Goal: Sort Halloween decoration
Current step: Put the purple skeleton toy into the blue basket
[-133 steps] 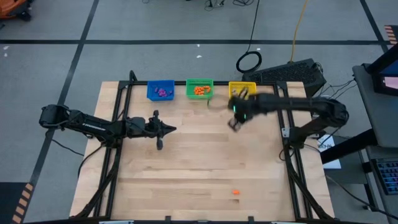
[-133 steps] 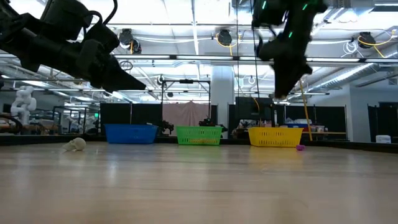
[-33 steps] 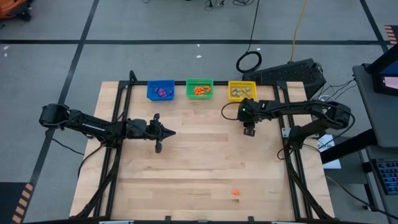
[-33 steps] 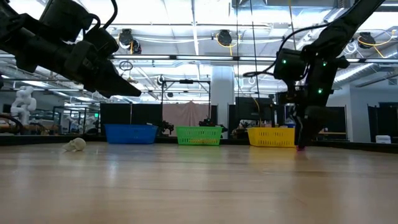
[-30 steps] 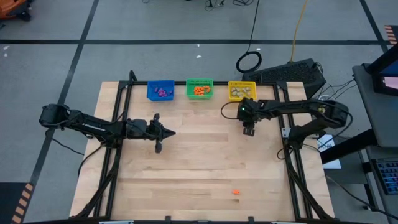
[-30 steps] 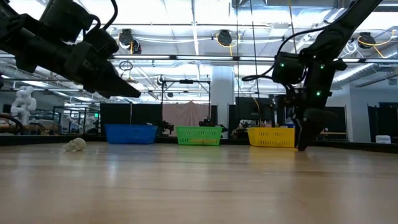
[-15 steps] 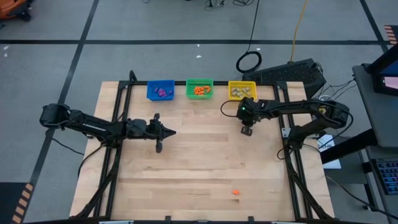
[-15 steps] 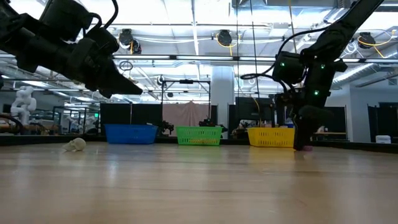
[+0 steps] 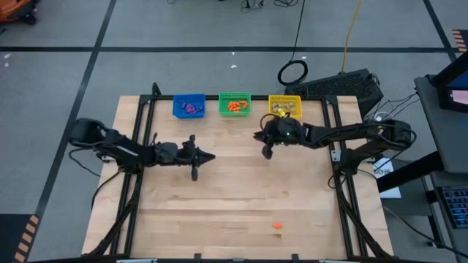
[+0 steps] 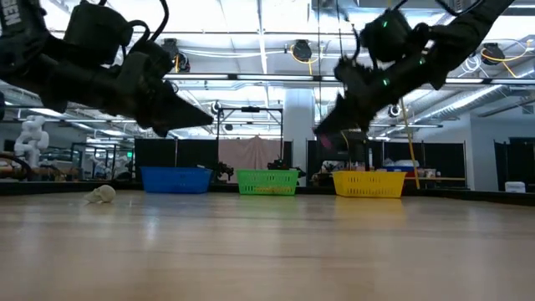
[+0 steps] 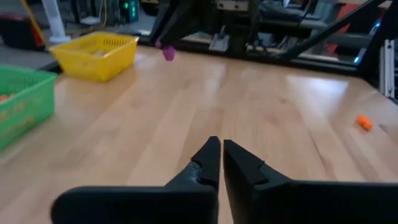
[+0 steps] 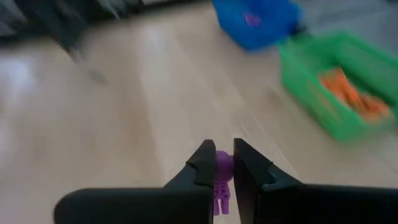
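Two matte black jointed arms, left arm (image 9: 124, 150) w/ white lettering on a link, right arm (image 9: 351, 133) w/ green indicator lights, black cables along links, each gripper w/ two tapered black fingers (image 11: 208, 163).

This is a robotics lab or test hall. A pale wooden table (image 9: 234, 197) on a black metal frame (image 9: 139, 139) stands on a grey floor crossed by dark tape lines (image 9: 88, 73), with loose cables (image 9: 296, 44) and a black case (image 9: 344, 86) lying beside it. The low view looks into a large open room with ceiling strip lights (image 10: 263, 50), exposed pipes and trusses, black curtained partitions (image 10: 167, 152) and a white humanoid robot (image 10: 32, 138) at the far left.
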Controlling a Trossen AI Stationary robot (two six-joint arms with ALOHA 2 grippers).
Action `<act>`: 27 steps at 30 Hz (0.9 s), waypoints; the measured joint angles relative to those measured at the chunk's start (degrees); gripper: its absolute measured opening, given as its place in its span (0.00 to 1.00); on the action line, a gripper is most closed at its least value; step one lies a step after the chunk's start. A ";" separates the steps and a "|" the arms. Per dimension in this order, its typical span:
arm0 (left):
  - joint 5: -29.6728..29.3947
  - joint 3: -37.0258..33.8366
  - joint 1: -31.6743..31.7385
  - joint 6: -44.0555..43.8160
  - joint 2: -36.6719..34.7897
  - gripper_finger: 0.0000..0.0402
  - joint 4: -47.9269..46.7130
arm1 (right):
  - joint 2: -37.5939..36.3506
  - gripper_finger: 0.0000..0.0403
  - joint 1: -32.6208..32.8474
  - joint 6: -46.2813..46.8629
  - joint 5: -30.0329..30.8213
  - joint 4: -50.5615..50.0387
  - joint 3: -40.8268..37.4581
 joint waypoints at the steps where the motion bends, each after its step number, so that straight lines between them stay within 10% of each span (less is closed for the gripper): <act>1: 0.02 0.62 -0.22 0.54 1.27 0.06 1.26 | 0.00 0.02 0.93 0.78 -0.10 2.79 0.00; 14: 0.09 16.50 -1.13 8.16 10.35 0.42 2.92 | -0.02 0.02 11.43 -2.14 -0.36 25.68 0.01; 27: 6.82 26.07 -0.28 9.58 10.92 0.44 0.39 | -0.04 0.02 16.26 -3.58 -0.23 33.58 0.04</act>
